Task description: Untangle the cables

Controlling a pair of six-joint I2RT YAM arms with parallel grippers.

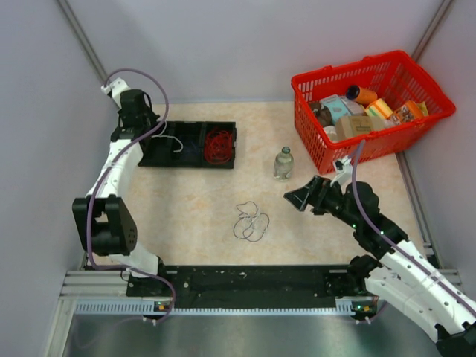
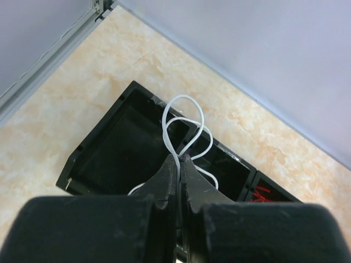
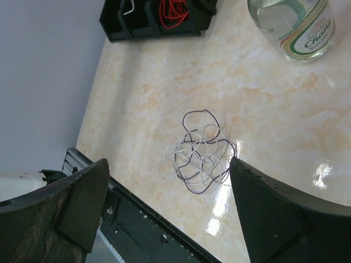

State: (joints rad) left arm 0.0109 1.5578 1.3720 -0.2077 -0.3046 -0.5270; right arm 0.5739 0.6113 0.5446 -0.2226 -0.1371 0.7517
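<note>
My left gripper [image 2: 179, 160] is shut on a white cable [image 2: 184, 118] and holds its loops over the black tray [image 2: 98, 159]; in the top view the gripper [image 1: 152, 135] sits at the tray's left end, the white cable [image 1: 172, 141] trailing into a compartment. A red cable bunch [image 1: 219, 145] lies in the tray's right compartment. A tangle of dark and white cables [image 1: 251, 221] lies on the table's middle. My right gripper [image 1: 298, 197] is open and empty, above and right of that tangle [image 3: 200, 156].
A clear glass bottle [image 1: 282, 162] stands right of the tray, close to the right gripper. A red basket [image 1: 312, 145] full of packages sits at the back right. A black rail [image 1: 245, 279] runs along the table's near edge.
</note>
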